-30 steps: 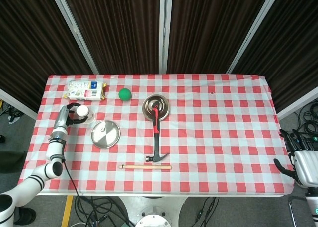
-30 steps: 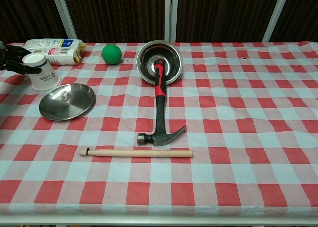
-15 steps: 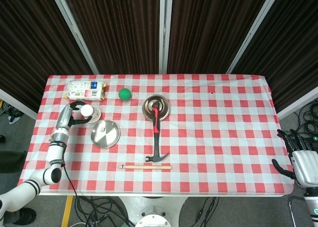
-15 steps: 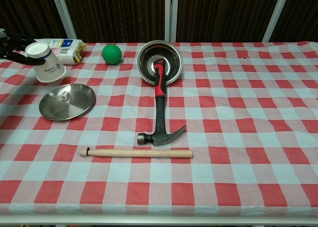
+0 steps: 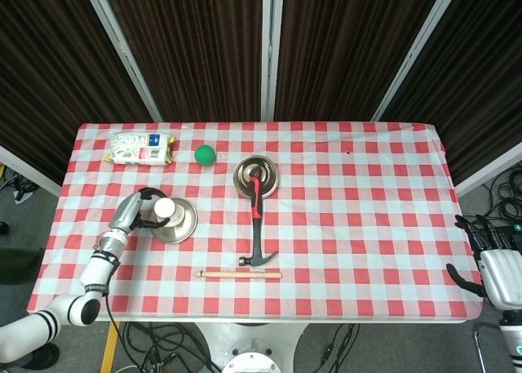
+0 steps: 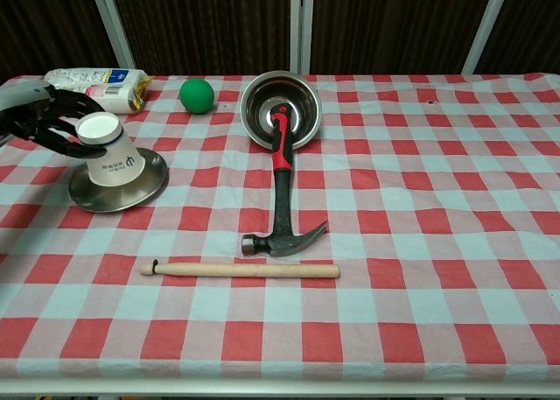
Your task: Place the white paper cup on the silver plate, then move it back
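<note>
1. Nearest the front table edge lies a wooden stick (image 6: 241, 269), lengthwise along the edge, with the head of a hammer (image 6: 282, 190) just beyond it; stick and hammer head sit close but apart.
2. The left hand (image 6: 45, 120) grasps the paper cup (image 6: 112, 160) from the side, its dark fingers (image 6: 66, 108) wrapped around the upper part near the white closed end that faces up.
3. The cup is upside down, wide mouth downward, slightly tilted, and sits over the silver plate (image 6: 145, 189). Whether its rim actually touches the plate, I cannot tell.
4. In the head view the left arm (image 5: 102, 252) reaches in from the lower left corner of the table, forearm angled up and to the right, with the hand (image 5: 140, 210) at the left rim of the plate (image 5: 186, 222) and the cup (image 5: 164, 209) between the fingers.
5. The right hand (image 5: 496, 271) hangs off the right edge of the table, well apart from everything on it, fingers spread and holding nothing.
6. Further back, the hammer's red and black handle rests across the rim of a steel bowl (image 6: 260, 105).
7. A green ball (image 6: 197, 95) stands left of the bowl, near it but apart.
8. Farthest left at the back lies a snack packet (image 6: 96, 80) on the red checked tablecloth (image 6: 420, 207).
</note>
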`<state>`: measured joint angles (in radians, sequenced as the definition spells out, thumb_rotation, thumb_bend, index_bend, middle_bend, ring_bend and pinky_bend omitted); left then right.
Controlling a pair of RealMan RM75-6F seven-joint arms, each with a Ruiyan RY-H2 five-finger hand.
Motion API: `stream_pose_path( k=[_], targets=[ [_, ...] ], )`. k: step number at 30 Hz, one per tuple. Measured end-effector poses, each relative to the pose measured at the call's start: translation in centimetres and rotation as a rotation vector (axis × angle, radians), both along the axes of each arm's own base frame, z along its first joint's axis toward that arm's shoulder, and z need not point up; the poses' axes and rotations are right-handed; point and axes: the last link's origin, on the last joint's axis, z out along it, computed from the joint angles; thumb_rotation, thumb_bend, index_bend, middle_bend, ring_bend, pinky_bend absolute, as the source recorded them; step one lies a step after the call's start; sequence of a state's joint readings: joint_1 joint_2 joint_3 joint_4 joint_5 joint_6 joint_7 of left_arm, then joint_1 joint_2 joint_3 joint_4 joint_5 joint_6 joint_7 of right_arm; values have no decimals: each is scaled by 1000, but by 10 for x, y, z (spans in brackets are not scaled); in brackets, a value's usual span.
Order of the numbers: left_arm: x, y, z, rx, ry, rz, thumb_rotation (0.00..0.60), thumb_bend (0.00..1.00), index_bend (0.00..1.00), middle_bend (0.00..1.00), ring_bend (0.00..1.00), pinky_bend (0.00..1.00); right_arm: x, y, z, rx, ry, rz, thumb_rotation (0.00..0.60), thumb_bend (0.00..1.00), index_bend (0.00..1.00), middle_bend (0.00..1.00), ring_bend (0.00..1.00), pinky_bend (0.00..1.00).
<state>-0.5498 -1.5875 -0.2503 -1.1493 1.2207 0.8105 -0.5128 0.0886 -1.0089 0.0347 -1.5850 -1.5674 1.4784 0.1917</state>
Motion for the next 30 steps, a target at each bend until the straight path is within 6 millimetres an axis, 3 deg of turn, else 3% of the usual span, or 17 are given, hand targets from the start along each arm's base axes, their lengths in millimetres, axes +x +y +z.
stream_pose_path(
  k=[7, 19, 30],
  targets=[
    [-7, 1, -5, -7, 6, 36, 600, 285, 501, 310, 156, 218, 0, -1, -1, 2, 0, 0, 600, 214, 50, 202, 0, 129],
    [9, -15, -10, -104, -14, -59, 600, 284, 502, 302, 156, 182, 1, -3, -2, 7, 0, -3, 600, 214, 50, 202, 0, 129],
    [-8, 3, -4, 26, 0, 21, 600, 287, 501, 300, 155, 181, 0, -2, -3, 13, -3, 0, 600, 214, 49, 202, 0, 129]
  ],
)
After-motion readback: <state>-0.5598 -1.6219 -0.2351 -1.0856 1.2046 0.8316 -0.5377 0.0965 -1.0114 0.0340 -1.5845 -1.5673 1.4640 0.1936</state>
